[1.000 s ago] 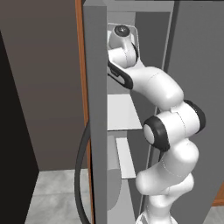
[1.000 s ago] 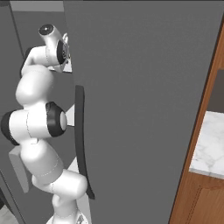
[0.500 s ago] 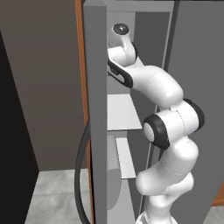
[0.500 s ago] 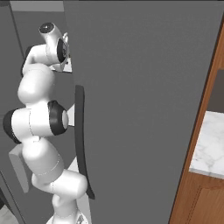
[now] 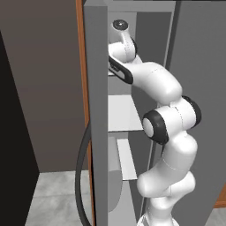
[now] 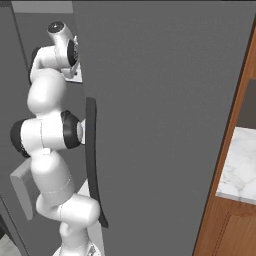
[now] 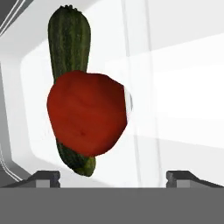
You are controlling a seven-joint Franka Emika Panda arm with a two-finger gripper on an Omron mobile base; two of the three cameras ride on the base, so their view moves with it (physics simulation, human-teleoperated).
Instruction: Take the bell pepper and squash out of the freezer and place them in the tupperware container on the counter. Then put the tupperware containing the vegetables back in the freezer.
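The gripper point(image 7: 113, 176) is wide open and holds nothing. The bell pepper point(image 7: 86, 113) sits left of the middle, on top of the squash point(image 7: 69, 43), inside the tupperware container point(image 7: 175, 87). If the arm bumps them while backing out, the pepper may roll off.

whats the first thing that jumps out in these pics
In the hand view, the bright red bell pepper sits left of centre, in front of the dark green squash, both inside the pale tupperware container. The hand has its fingers wide apart at the bottom of that view, holding nothing. In the left base view, the white arm reaches up into the grey freezer.
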